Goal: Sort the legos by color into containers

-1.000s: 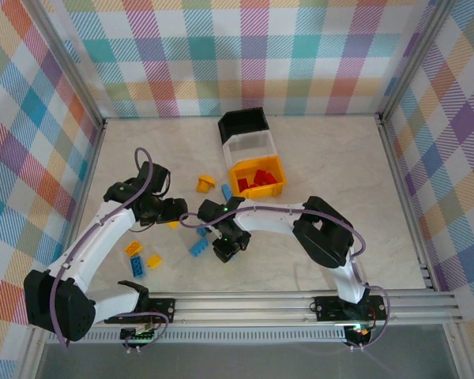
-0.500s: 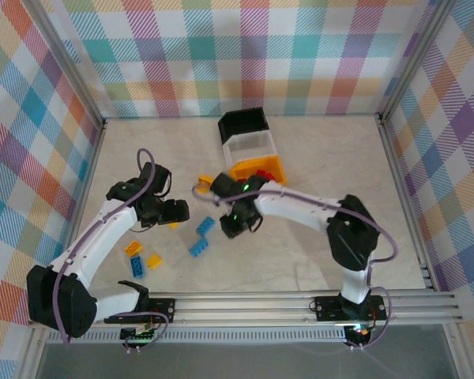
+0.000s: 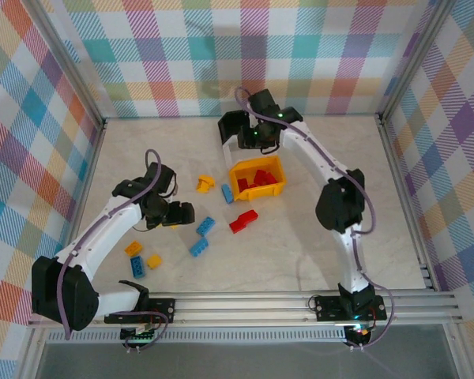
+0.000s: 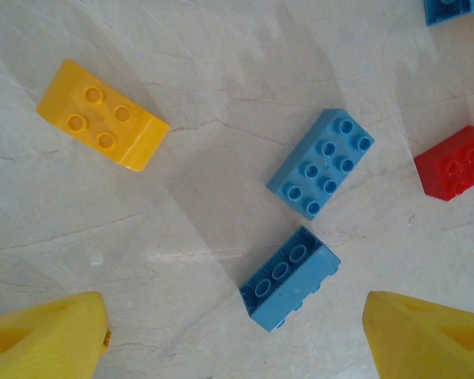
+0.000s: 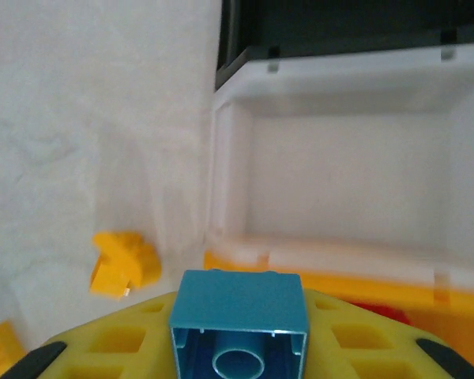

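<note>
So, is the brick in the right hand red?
No, the right hand holds a blue brick, with the white bin ahead of it.

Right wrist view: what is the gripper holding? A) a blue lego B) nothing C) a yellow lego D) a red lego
A: a blue lego sits clamped in the right gripper, with the white bin just ahead of it.
</note>
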Robot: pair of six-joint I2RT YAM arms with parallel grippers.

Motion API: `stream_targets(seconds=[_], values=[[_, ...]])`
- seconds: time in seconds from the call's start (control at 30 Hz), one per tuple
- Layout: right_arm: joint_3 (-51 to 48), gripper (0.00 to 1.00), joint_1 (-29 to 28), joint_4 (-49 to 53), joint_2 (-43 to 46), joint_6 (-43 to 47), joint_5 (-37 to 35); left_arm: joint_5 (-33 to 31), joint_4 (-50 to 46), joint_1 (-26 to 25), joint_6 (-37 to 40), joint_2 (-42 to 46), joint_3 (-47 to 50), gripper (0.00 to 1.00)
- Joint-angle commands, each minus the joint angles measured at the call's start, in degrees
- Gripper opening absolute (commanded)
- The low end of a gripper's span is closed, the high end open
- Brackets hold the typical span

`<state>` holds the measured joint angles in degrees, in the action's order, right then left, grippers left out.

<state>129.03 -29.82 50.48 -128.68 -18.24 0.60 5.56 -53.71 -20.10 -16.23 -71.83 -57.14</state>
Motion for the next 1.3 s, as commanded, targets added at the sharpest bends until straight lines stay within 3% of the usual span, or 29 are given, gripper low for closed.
stream_targets(seconds=[0.0, 0.13, 0.3, 0.43, 0.53, 0.67, 0.77, 1.0, 1.27], values=[[7.5, 0.36, 1.7, 1.4, -6.0, -2.5, 0.6, 1.3, -1.6, -1.8, 1.1, -0.2, -0.3, 0.84], [13.2, 0.37, 3.6, 0.9, -12.0, -4.0, 1.0, 0.9, -2.6, -2.8, 0.4, -1.6, -1.3, 0.83], [13.7, 0.41, 4.8, -2.0, -14.5, -4.3, 1.8, 1.4, -2.0, -2.8, -0.6, -2.9, -2.0, 0.82], [13.7, 0.5, 5.0, -1.7, -15.3, -4.5, 3.0, 2.1, -0.7, -3.4, -0.7, -5.4, -2.0, 0.82], [13.7, 0.62, 5.1, -0.7, -14.6, -4.2, 3.1, 2.0, 0.6, -4.5, -0.5, -8.0, -2.4, 0.82], [12.9, 0.68, 5.0, 1.3, -10.2, -3.1, 4.2, 1.3, 2.2, -6.7, 1.4, -12.6, -5.2, 0.8], [6.2, 0.7, 4.9, 1.6, -3.2, -3.4, 5.5, 0.6, 3.3, -8.6, 3.8, -17.1, -7.5, 0.77], [-21.6, 0.71, 4.6, -5.3, 18.5, -4.9, 6.9, -0.6, 4.6, -11.1, 8.9, -27.3, -11.1, 0.75], [-36.8, 0.72, 4.5, -6.4, 31.7, -5.8, 6.7, -2.0, 5.6, -11.2, 11.3, -33.3, -13.0, 0.72]])
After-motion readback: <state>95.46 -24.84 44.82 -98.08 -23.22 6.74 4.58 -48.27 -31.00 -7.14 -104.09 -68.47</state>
